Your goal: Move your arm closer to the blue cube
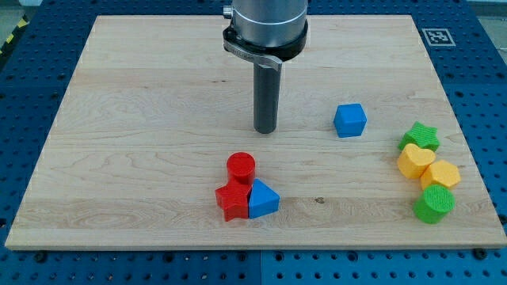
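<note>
The blue cube (349,120) sits right of centre, one corner turned toward the frame's bottom, no long axis. My tip (265,131) rests left of it, apart; there is no gripper.

My tip (265,131) stands upright on the board, to the view's left of the blue cube (349,120), apart from it.

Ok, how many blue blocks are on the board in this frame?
2. The blue cube sits alone toward the view's right, to the right of my tip. The blue triangular block touches the red blocks near the view's bottom. None seems hidden.
</note>
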Robot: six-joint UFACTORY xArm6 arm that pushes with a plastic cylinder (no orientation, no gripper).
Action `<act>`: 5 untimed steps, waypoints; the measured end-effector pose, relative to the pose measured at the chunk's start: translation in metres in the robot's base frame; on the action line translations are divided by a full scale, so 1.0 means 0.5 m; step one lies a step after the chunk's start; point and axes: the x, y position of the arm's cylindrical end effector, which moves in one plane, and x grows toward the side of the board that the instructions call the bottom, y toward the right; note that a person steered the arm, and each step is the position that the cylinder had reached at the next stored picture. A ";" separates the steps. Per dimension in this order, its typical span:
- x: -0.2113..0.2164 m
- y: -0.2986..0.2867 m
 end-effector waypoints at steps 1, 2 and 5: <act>-0.009 0.000; -0.081 0.002; -0.152 0.318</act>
